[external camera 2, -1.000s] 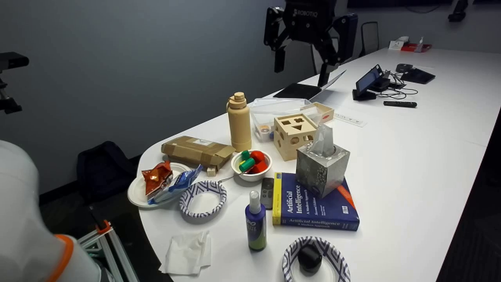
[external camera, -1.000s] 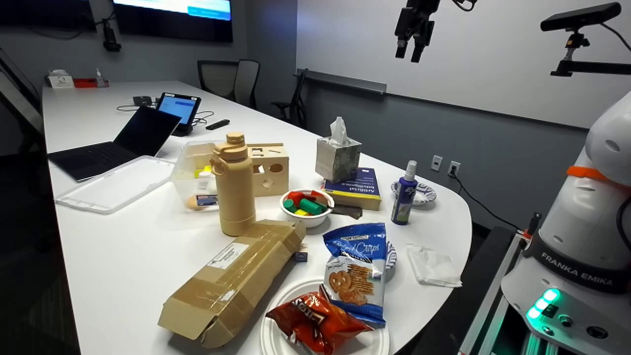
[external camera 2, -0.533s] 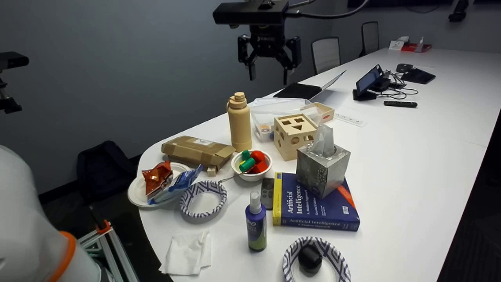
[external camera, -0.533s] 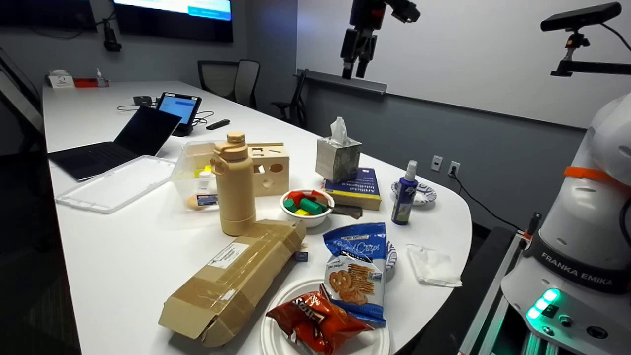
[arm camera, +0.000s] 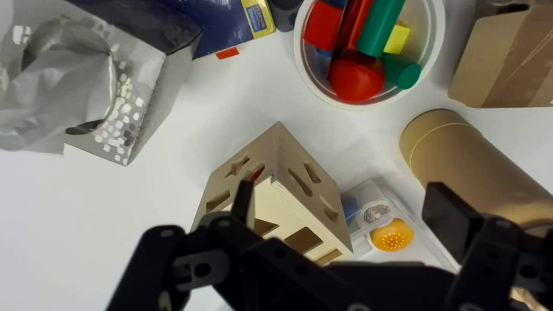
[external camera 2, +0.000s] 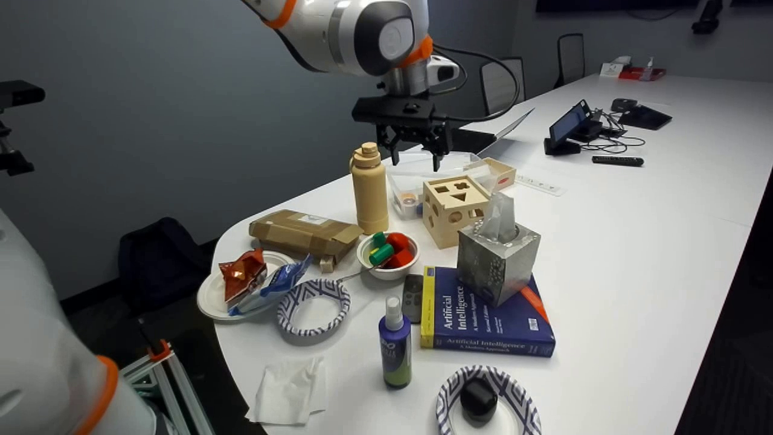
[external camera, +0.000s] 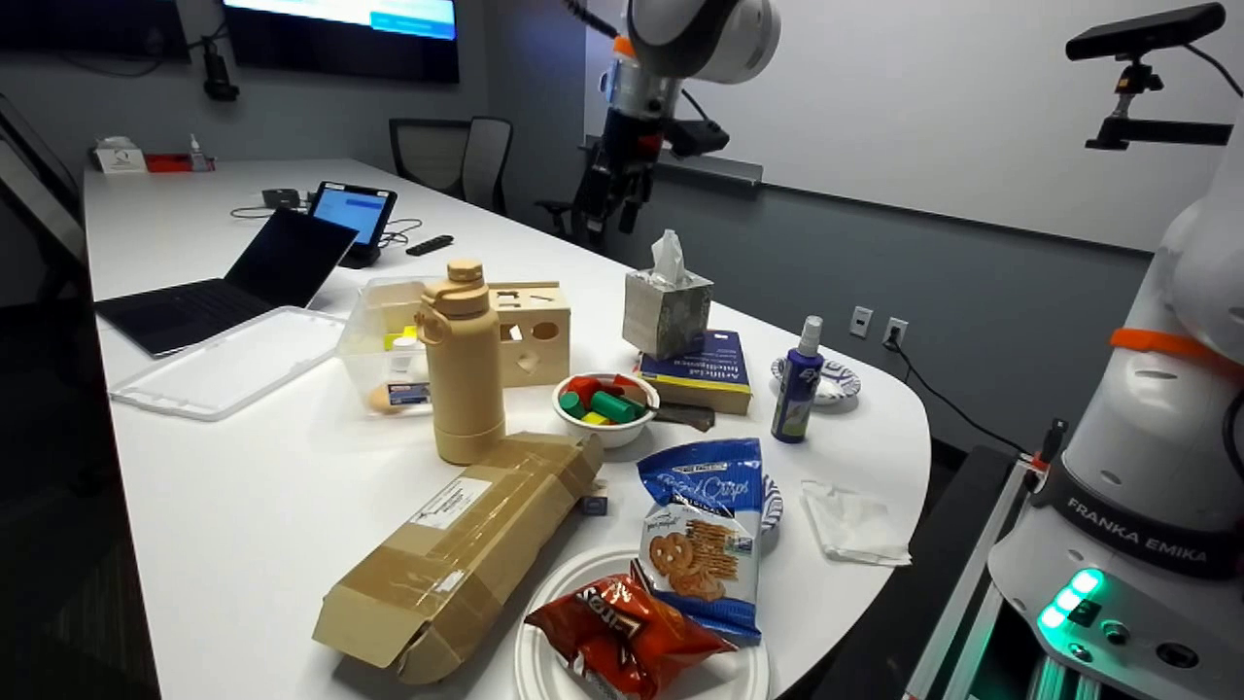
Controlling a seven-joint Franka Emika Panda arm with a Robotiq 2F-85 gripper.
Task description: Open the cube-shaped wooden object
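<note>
The wooden cube (external camera 2: 445, 226) is a pale box with shaped cut-outs in its top and sides. It stands on the table and its top looks closed. In an exterior view the tan bottle partly hides the cube (external camera: 544, 365). My gripper (external camera 2: 415, 161) is open and empty, fingers down, above and behind the cube; it also shows in an exterior view (external camera: 612, 222). In the wrist view the gripper (arm camera: 341, 196) spans wide, one finger overlapping the cube (arm camera: 281, 203), the other in front of the bottle. The gripper's body hides the cube's lower part there. I see no contact.
The tan bottle (external camera 2: 369, 199) and a clear plastic bin (external camera 2: 401, 175) stand close by the cube. A tissue box (external camera 2: 498, 260) sits on a blue book (external camera 2: 483, 326) near it. A bowl of coloured blocks (external camera 2: 386, 273) and a cardboard package (external camera 2: 305, 235) lie nearer the robot.
My gripper has come down from high above the table to just above and behind the cube, staying open. It moved left in both exterior views. The table objects have not moved.
</note>
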